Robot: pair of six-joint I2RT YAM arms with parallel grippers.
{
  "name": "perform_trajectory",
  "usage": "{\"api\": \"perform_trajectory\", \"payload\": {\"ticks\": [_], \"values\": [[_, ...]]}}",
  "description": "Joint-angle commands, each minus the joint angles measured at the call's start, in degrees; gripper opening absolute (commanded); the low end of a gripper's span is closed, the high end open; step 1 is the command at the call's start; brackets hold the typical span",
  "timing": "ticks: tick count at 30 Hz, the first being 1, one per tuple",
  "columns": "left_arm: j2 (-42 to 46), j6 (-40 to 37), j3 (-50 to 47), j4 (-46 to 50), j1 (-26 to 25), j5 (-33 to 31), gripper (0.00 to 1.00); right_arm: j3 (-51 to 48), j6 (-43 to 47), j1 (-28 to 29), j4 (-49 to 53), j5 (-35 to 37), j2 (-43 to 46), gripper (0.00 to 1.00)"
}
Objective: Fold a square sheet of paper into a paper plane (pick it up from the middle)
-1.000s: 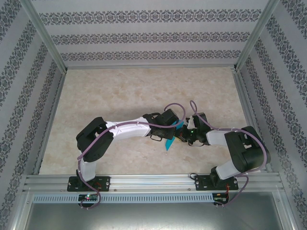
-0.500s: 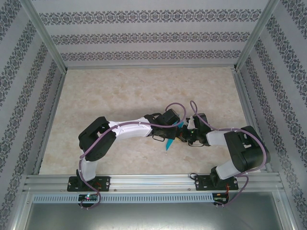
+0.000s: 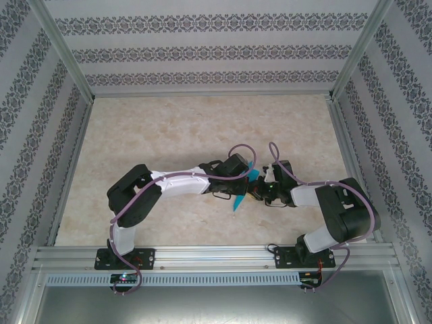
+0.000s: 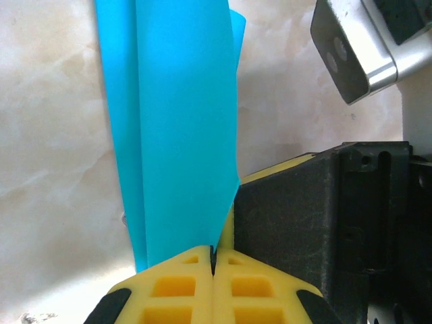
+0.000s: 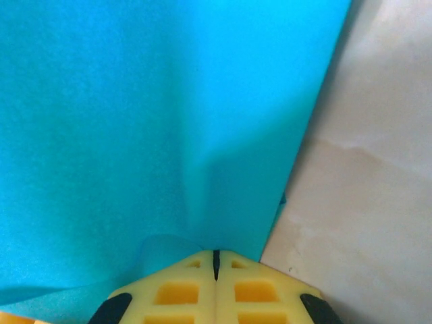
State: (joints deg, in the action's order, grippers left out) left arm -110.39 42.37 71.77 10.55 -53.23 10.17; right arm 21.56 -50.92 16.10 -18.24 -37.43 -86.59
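The square sheet of paper (image 3: 239, 201) is turquoise and folded lengthwise into a long, narrow, layered shape like a paper plane. It is held just above the table where the two arms meet. My left gripper (image 4: 212, 260) is shut partway along the folded paper (image 4: 175, 121), which runs up and away from the yellow fingers. My right gripper (image 5: 216, 258) is shut on the paper's edge, and the paper (image 5: 148, 115) spreads out ahead of it with a soft crease. From above, the left gripper (image 3: 246, 182) and right gripper (image 3: 257, 191) almost touch.
The marble-patterned table (image 3: 189, 128) stretches open behind the arms. Patterned walls and metal frame posts (image 3: 62, 57) close it in on three sides. The right gripper's black body (image 4: 337, 223) and its wrist camera (image 4: 354, 50) sit close beside the left fingers.
The left arm's elbow has shifted slightly. Both grippers stay shut on the paper in nearly the same place.
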Motion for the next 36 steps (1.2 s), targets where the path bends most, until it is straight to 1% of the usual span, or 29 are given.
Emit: {"api": "perform_trajectory", "payload": {"ticks": [1, 5, 18, 22, 27, 30, 36], "values": [[-0.09, 2.42, -2.58, -4.74, 1.24, -0.29, 0.0, -1.52, 0.53, -0.23, 1.96, 0.58, 0.86, 0.05], [0.39, 4.44, -5.17, -8.35, 2.47, 1.2, 0.0, -1.52, 0.96, -0.24, 3.36, 1.3, 2.33, 0.05], [-0.79, 4.07, -4.58, -9.14, 2.79, 2.97, 0.0, -1.35, -0.48, -0.32, 2.69, 0.56, 4.15, 0.04], [-1.21, 3.86, -4.53, -8.98, 2.82, 3.42, 0.0, -0.67, -0.09, -0.89, 5.11, 1.64, 6.33, 0.04], [-1.36, 4.21, -4.09, -9.63, 2.8, 4.11, 0.0, -0.14, -0.85, -1.2, 4.51, 1.83, 4.69, 0.05], [-1.3, 4.14, -4.0, -9.33, 2.84, 3.76, 0.0, 0.14, 0.4, -1.24, 7.79, 3.32, 4.56, 0.05], [-0.72, 3.25, -4.06, -7.75, 2.9, 2.56, 0.0, 1.23, 3.56, -1.4, 15.84, 7.4, 7.66, 0.05]]}}
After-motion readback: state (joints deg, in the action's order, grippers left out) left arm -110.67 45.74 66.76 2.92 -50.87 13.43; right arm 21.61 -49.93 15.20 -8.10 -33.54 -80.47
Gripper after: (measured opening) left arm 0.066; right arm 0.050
